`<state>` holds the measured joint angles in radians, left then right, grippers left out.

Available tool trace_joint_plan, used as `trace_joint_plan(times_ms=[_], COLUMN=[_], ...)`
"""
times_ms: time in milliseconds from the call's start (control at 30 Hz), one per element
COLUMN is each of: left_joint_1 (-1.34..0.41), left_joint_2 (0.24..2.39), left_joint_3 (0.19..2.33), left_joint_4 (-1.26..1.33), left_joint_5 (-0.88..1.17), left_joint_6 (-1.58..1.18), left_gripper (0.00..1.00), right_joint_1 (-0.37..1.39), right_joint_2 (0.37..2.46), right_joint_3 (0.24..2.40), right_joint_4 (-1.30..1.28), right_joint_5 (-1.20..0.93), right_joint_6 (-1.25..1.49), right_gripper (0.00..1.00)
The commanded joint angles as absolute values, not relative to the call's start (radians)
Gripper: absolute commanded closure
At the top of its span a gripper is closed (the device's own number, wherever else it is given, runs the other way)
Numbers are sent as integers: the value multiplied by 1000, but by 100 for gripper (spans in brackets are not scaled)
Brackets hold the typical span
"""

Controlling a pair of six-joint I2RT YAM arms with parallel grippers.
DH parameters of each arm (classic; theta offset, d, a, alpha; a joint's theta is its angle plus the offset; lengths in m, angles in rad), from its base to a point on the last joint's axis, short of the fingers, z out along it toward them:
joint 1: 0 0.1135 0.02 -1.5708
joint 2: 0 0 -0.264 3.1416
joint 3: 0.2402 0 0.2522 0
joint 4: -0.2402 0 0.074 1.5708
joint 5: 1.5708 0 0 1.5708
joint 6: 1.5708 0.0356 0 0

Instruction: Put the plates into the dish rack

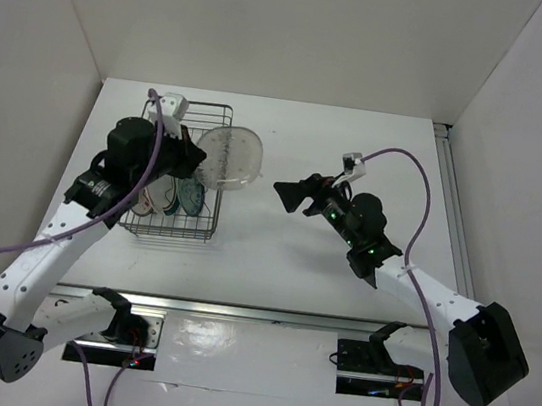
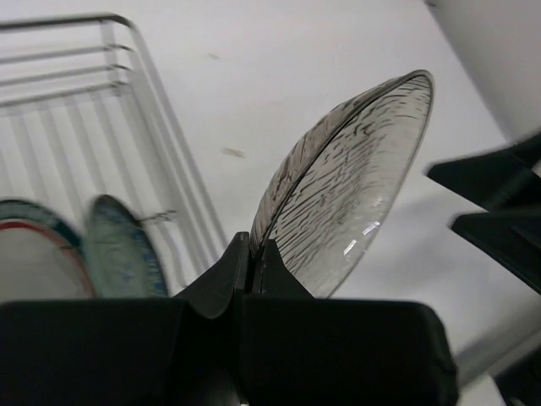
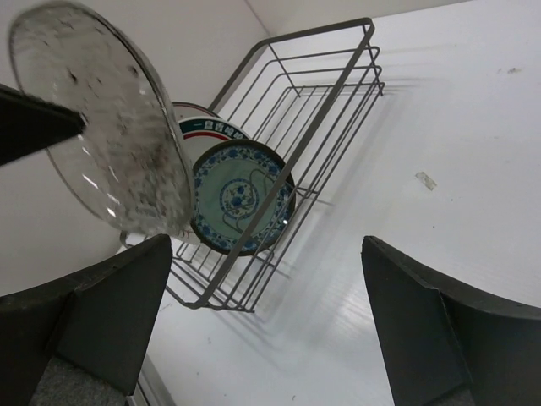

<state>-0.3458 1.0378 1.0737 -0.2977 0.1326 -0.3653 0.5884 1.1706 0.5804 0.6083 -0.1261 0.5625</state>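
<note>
My left gripper (image 1: 198, 163) is shut on the rim of a greyish-beige plate (image 1: 229, 157), which it holds tilted in the air by the dish rack's right side. In the left wrist view the jaws pinch the lower rim of that plate (image 2: 347, 194). The dark wire dish rack (image 1: 205, 224) holds a teal-blue patterned plate (image 3: 241, 199) and, behind it, a white plate with coloured rim rings (image 3: 207, 127), both upright. My right gripper (image 1: 287, 195) stands open and empty just right of the held plate (image 3: 101, 127).
White walls close in the table (image 1: 339, 152) at the back and on both sides. A metal rail (image 1: 255, 317) runs along the near edge by the arm bases. Purple cables hang from both arms.
</note>
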Motion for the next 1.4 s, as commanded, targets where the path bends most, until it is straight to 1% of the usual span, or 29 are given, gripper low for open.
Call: trace_joint_plan(times_ms=[0, 67, 167, 267, 433, 633, 667, 700, 733, 800, 833, 967, 1167, 1367], left_joint_1=[-345, -345, -345, -345, -345, -356, -356, -356, -356, -365, -365, -365, -409, -453], left_joint_2=[996, 1009, 1058, 1101, 1193, 1238, 1256, 1285, 1351, 1416, 1437, 1483, 1543, 1586], left_joint_3=[1137, 1167, 1218, 1276, 1347, 1478, 1521, 1634, 1697, 1820, 1903, 1948, 1868, 1859], left_joint_4=[-351, -391, -475, -569, -661, -764, -846, -901, -957, -1102, -1121, -1184, -1203, -1203], left_joint_5=[-182, -318, -446, -524, -574, -607, -624, -635, -635, -635, -626, -617, -623, -667], left_joint_6=[-281, -281, -299, -356, -374, -370, -370, -370, -370, -370, -370, -370, -390, -422], left_gripper=[100, 100, 100, 100, 100, 100, 100, 100, 100, 100, 100, 100, 100, 100], right_joint_1=[575, 575, 554, 543, 512, 463, 450, 437, 437, 426, 417, 408, 387, 359], right_joint_2=[1120, 1120, 1109, 1100, 1091, 1081, 1071, 1071, 1071, 1071, 1071, 1071, 1025, 986], right_joint_3=[571, 551, 540, 540, 520, 502, 502, 502, 502, 492, 492, 492, 502, 462], right_joint_4=[586, 577, 577, 557, 557, 557, 557, 548, 548, 548, 548, 543, 494, 494], right_joint_5=[-95, -95, -104, -104, -135, -182, -183, -193, -193, -202, -202, -222, -222, -245], right_joint_6=[531, 531, 531, 531, 531, 549, 549, 549, 549, 558, 567, 577, 566, 566], right_gripper=[0, 0, 0, 0, 0, 0, 0, 0, 0, 0, 0, 0, 0, 0])
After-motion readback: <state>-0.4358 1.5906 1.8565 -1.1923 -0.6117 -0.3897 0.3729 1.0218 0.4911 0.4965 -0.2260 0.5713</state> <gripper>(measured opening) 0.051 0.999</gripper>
